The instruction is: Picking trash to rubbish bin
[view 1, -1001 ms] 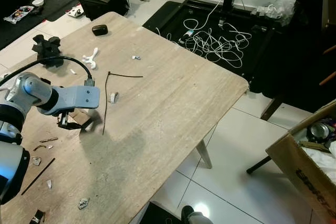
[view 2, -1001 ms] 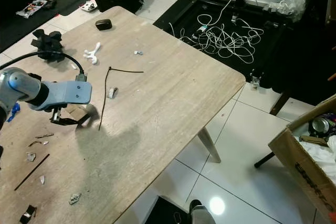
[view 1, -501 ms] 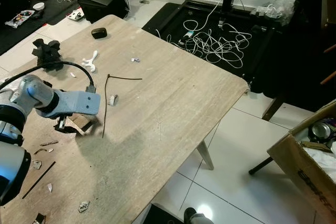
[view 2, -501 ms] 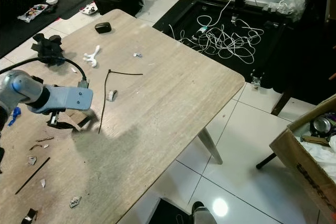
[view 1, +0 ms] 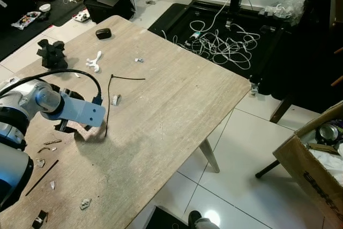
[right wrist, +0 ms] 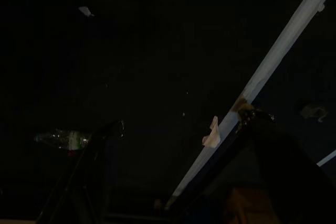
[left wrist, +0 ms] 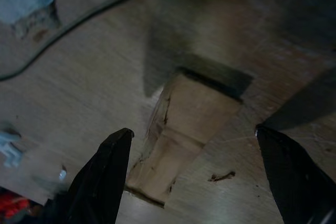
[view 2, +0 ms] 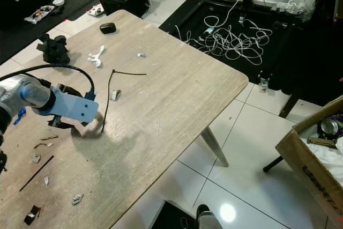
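My left end effector sat low over desk, fingers apart, straddling cardboard scrap — spread set for pinch, I judged. Scrap lay flat, unlifted, near black cable tie. Since a second ago wrist tilted lower — fingers dropped around scrap. Right arm idle in dark.

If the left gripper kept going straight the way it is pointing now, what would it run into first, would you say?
Most likely the brown cardboard scrap lying flat on the table. The left gripper points down at it with the jaws open to either side of it, though how near it is cannot be judged.
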Controlling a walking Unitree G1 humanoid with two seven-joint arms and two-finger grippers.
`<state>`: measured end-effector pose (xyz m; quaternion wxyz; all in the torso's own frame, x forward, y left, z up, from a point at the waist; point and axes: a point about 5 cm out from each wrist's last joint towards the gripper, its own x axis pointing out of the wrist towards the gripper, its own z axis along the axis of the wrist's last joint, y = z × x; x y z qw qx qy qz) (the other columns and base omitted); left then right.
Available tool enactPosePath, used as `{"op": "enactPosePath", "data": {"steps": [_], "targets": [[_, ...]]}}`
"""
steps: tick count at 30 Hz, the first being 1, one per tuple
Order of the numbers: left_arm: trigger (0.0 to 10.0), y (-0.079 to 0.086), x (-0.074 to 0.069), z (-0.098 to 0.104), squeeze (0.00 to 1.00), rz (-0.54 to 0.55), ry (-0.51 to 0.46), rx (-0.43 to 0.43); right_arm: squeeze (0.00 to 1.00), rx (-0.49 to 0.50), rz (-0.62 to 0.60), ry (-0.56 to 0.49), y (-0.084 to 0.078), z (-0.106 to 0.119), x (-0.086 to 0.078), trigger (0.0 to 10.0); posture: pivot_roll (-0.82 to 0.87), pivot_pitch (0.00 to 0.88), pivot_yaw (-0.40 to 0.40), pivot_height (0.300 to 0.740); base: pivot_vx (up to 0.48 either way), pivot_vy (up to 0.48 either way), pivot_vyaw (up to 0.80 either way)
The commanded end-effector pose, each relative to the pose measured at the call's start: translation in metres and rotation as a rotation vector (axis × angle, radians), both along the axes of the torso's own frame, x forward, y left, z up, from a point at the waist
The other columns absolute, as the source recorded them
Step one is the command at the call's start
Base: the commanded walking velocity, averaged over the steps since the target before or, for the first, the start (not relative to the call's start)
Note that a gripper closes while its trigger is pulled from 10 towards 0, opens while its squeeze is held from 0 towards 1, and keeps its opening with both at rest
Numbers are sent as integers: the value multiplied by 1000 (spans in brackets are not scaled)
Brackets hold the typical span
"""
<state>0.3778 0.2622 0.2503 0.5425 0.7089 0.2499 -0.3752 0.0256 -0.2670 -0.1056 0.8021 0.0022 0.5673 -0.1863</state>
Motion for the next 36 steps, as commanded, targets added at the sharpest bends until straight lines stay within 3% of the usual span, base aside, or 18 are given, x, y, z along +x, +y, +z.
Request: {"op": "enactPosePath", "data": {"steps": [1,8,11,23,24,25,26,27,28,29,30,31,33,34,36], "targets": [[10000,-1,-6,-34,0,-25,120,52,0,26,-36,58,7,-4,-20,10000,-344,391,162,740,0,0,0],[10000,-18,1,-34,0,-178,44,206,0,32,-46,55,10,-5,-19,10000,-341,393,173,740,0,0,0],[10000,-26,8,-29,0,-239,-56,269,0,37,-53,57,13,-6,-20,10000,-340,392,177,740,0,0,0],[10000,-34,18,-21,0,-202,-191,228,0,43,-66,49,15,-6,-19,10000,-341,389,181,740,0,0,0],[10000,-48,24,-2,0,-108,-281,-64,0,44,-67,47,16,-6,-18,10000,-344,387,180,740,0,0,0],[10000,-53,27,10,0,-57,-319,-233,0,46,-68,46,16,-6,-17,10000,-341,377,180,740,0,0,0],[10000,-53,27,10,0,-57,-319,-233,0,46,-68,46,16,-6,-17,10000,-341,377,180,740,0,0,0],[10000,-59,30,32,0,1,-380,-479,0,48,-69,45,17,-7,-15,10000,-332,367,182,740,0,0,0],[10000,-59,30,32,0,1,-380,-479,0,48,-69,45,17,-7,-15,10000,-332,367,182,740,0,0,0],[10000,-61,31,42,0,19,-409,-576,0,48,-69,44,17,-7,-14,10000,-332,367,182,740,0,0,0],[10000,-62,32,57,0,61,-459,-742,0,50,-68,44,18,-7,-13,10000,-311,351,187,740,0,0,0],[10000,-62,32,57,0,61,-459,-742,0,50,-68,44,18,-7,-13,10000,-311,351,187,740,0,0,0],[10000,-58,33,87,0,146,-570,-1079,0,57,-67,39,20,-8,-6,10000,-305,323,181,740,0,0,0],[10000,-58,33,87,0,146,-570,-1079,0,57,-67,39,20,-8,-6,10000,-305,323,181,740,0,0,0],[10000,-50,32,102,0,206,-644,-1281,0,63,-62,29,22,-8,2,10000,-309,303,175,740,0,0,0]]}}
